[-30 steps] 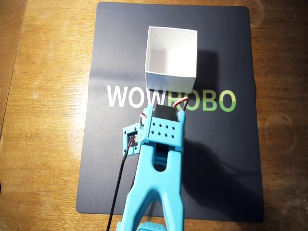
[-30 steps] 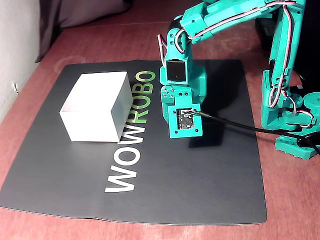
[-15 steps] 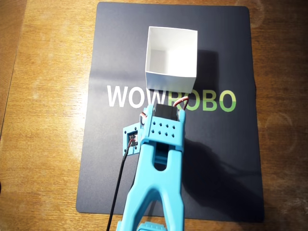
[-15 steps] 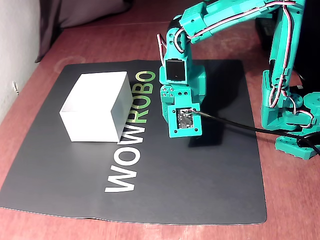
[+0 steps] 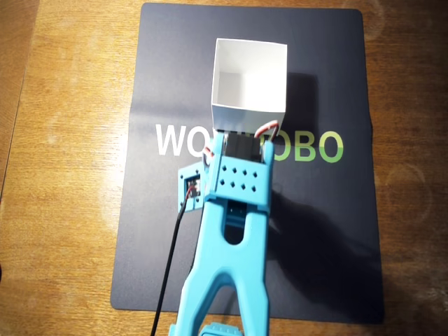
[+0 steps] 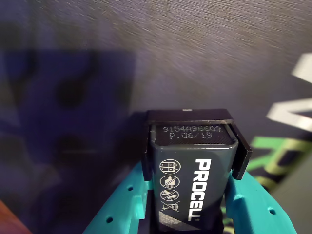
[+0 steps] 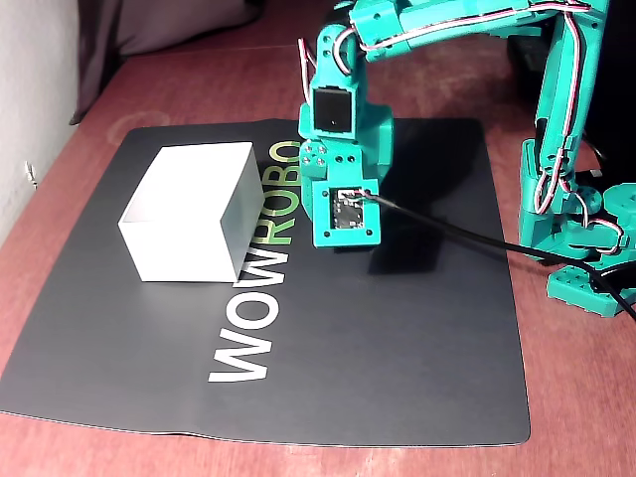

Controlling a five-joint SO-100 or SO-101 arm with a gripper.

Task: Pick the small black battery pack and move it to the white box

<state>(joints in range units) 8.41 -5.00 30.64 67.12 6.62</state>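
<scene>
In the wrist view the small black battery pack with white "PROCELL" lettering stands upright between the teal fingers of my gripper, which is shut on it above the dark mat. The overhead view shows my wrist just short of the near wall of the white box, and the arm hides the pack there. The open box stands left of the wrist in the fixed view, apart from it. The pack does not show there either.
A black mat printed "WOWROBO" covers the wooden table. The arm's teal base stands at the right of the fixed view. A black cable runs from the wrist camera toward it.
The wrist has risen and moved toward the white box. The box has stayed where it was.
</scene>
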